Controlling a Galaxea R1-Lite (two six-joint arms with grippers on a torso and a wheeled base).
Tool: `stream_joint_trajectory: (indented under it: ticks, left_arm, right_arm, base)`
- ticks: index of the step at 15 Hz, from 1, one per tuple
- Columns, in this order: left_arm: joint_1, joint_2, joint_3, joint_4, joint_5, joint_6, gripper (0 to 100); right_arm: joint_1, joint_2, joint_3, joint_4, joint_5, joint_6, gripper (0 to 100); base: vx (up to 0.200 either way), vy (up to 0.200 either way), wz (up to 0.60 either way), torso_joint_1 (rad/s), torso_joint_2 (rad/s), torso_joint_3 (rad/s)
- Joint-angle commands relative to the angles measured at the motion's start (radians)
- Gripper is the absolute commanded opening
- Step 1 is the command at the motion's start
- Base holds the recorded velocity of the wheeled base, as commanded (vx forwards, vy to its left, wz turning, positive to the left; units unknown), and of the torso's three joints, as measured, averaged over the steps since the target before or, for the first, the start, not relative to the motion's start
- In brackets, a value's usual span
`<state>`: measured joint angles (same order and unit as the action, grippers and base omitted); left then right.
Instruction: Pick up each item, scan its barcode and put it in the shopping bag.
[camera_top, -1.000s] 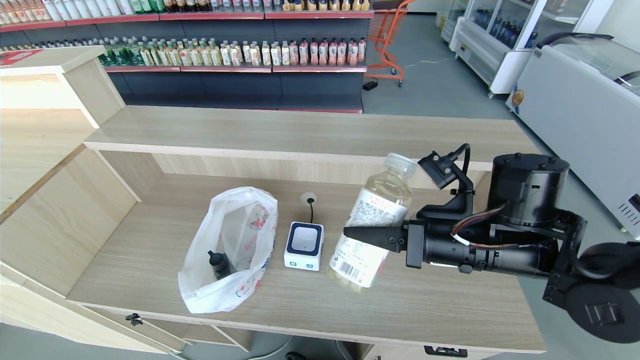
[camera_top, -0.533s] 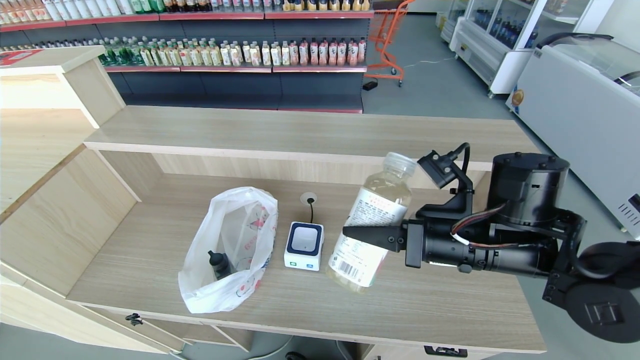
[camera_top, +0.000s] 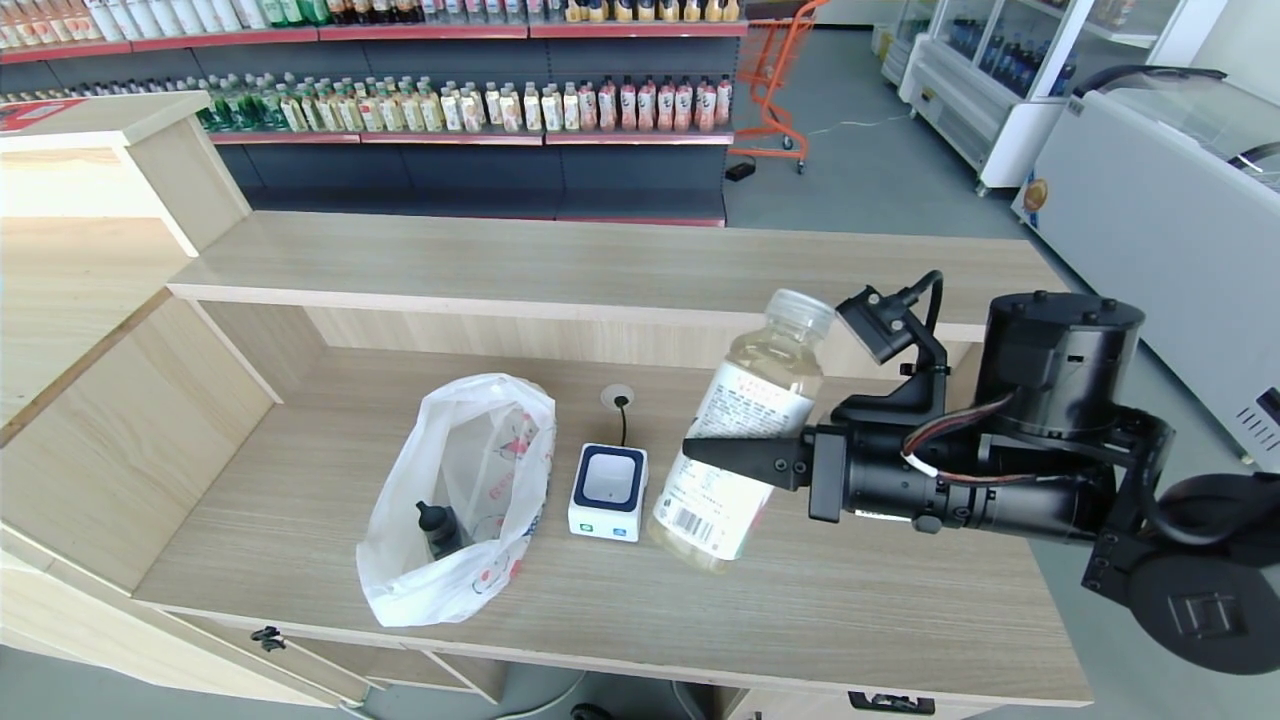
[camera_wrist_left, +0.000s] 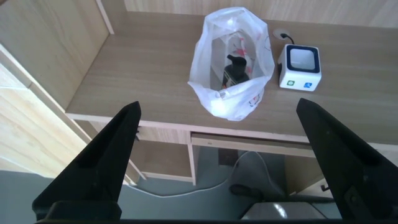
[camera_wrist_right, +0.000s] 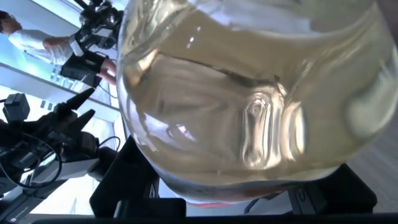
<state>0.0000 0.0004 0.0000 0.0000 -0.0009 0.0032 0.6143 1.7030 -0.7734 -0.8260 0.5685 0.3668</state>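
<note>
**Bottle pinched beside the scanner, barcode not yet over the window**

My right gripper is clamped across the middle of the bottle, one finger over the label, the other behind it. I hold it tilted, with the cap up and away to my right and the base low, just right of the scanner. As far as I can tell, it hangs clear of the counter. I judge the tilt serves the scan. The barcode sits at the label's lower end, so dipping that end brings it close to the scanner's window. The code faces the front, not the window, so a turn or a shift leftward seems needed.

The bag stands open just left of the scanner, with a dark bottle already inside. That makes the drop after scanning a short one.

My left gripper hangs off the counter's near edge with its jaws spread wide and nothing in them, facing the bag from that side.

Compared with a second ago, my right arm has lifted a little and drifted slightly left. The bottle's base has come up and edged nearer the scanner. The bag and scanner sit as they were.
</note>
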Motion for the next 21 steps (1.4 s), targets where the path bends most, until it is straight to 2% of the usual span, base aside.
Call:
stream_joint_trajectory:
  ticks: [1,5,7,8,9,10,11,12,15,18,21]
  left_arm:
    - [0.0,0.0,0.0,0.0,-0.001,0.0,100]
    - [0.0,0.0,0.0,0.0,0.001,0.0,100]
    - [0.0,0.0,0.0,0.0,-0.001,0.0,100]
    - [0.0,0.0,0.0,0.0,0.001,0.0,100]
    - [0.0,0.0,0.0,0.0,-0.001,0.0,100]
    - [0.0,0.0,0.0,0.0,-0.001,0.0,100]
    - [0.0,0.0,0.0,0.0,-0.001,0.0,100]
    - [0.0,0.0,0.0,0.0,0.001,0.0,100]
    - [0.0,0.0,0.0,0.0,0.001,0.0,100]
    - [0.0,0.0,0.0,0.0,-0.001,0.001,100]
    - [0.0,0.0,0.0,0.0,-0.001,0.0,100]
  right_arm:
    - [-0.004,0.001,-0.006,-0.004,0.001,-0.011,0]
    - [-0.019,-0.013,0.0,-0.004,-0.001,-0.052,0]
    - [-0.085,0.0,0.019,0.004,-0.006,-0.388,0]
    - [-0.103,-0.003,0.036,0.007,-0.012,-0.503,0]
    - [-0.136,-0.003,0.068,-0.002,-0.081,-0.677,0]
    - [-0.156,0.001,0.08,-0.03,-0.119,-0.758,0]
    - [-0.199,0.023,0.102,-0.117,-0.127,-0.827,0]
    - [-0.214,0.044,0.102,-0.191,-0.128,-0.865,0]
    - [-0.261,0.05,0.121,-0.263,-0.125,-1.01,0]
    - [-0.277,0.018,0.223,-0.269,-0.124,-1.01,0]
    - [-0.289,0.01,0.243,-0.277,-0.124,-0.962,0]
  base:
    - [0.0,0.0,0.0,0.0,0.0,0.0]
    - [0.0,0.0,0.0,0.0,0.0,0.0]
    - [0.0,0.0,0.0,0.0,0.0,0.0]
    - [0.0,0.0,0.0,0.0,0.0,0.0]
    - [0.0,0.0,0.0,0.0,0.0,0.0]
    - [0.0,0.0,0.0,0.0,0.0,0.0]
    - [0.0,0.0,0.0,0.0,0.0,0.0]
    - [0.0,0.0,0.0,0.0,0.0,0.0]
    - [0.0,0.0,0.0,0.0,0.0,0.0]
    - [0.0,0.0,0.0,0.0,0.0,0.0]
    - [0.0,0.0,0.0,0.0,0.0,0.0]
